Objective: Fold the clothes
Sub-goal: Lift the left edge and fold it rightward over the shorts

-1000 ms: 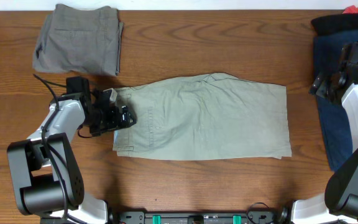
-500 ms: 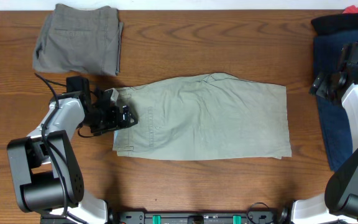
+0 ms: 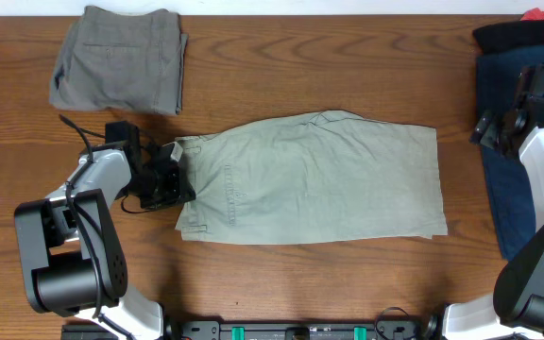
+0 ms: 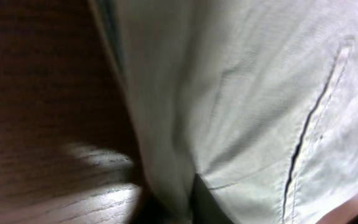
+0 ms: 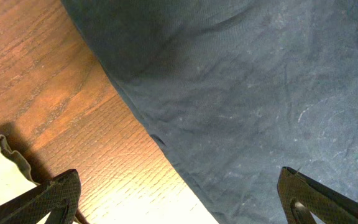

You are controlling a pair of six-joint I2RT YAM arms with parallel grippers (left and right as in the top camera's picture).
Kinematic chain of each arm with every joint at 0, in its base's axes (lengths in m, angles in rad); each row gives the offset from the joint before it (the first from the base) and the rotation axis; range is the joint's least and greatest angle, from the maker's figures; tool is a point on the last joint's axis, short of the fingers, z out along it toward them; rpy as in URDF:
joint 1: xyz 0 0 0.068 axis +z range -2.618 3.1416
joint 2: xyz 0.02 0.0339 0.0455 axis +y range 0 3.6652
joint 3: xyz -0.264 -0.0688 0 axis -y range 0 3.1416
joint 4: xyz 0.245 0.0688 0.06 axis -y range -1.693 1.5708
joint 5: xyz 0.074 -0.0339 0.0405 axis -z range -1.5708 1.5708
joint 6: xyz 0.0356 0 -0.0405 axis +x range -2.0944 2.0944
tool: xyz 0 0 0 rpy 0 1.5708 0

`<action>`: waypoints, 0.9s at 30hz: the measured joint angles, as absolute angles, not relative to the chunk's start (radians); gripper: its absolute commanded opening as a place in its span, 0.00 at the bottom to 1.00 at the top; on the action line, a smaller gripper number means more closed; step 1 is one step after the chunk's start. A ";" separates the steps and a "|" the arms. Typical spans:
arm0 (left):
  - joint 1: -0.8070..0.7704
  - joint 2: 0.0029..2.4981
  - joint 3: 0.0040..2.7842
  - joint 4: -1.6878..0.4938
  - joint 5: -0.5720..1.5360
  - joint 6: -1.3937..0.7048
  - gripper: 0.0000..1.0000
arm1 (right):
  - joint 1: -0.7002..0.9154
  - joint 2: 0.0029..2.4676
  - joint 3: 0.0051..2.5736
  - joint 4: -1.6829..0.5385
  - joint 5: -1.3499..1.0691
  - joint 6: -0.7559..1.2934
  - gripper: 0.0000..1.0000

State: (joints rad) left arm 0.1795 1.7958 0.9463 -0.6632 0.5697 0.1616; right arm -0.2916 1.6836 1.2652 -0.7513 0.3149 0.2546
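The khaki shorts [image 3: 310,175] lie flat mid-bench [image 3: 300,76], nudged slightly rightward since a second ago. The left fingers [image 3: 176,181] have drawn back to the waistband edge, and they are pinching it. The right fingers [image 5: 55,196] hang spread over the navy garment [image 5: 241,93], unchanged.

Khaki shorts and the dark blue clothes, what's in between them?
Only bare wooden table lies between the khaki shorts and the dark blue clothes. The overhead view shows it.

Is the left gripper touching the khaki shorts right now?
Touching. In the left wrist view the khaki shorts drape directly over a dark finger; overhead, the left gripper meets their waistband edge.
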 measured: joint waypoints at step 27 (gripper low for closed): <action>0.178 1.727 1.598 -1.434 0.152 -0.109 0.06 | -0.292 1.684 1.265 -0.751 0.315 0.255 0.99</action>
State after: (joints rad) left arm 0.1783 1.7271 1.5982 -1.4342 0.1516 -0.1085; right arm -0.2916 1.6836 1.2652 -0.7513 0.3149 0.2546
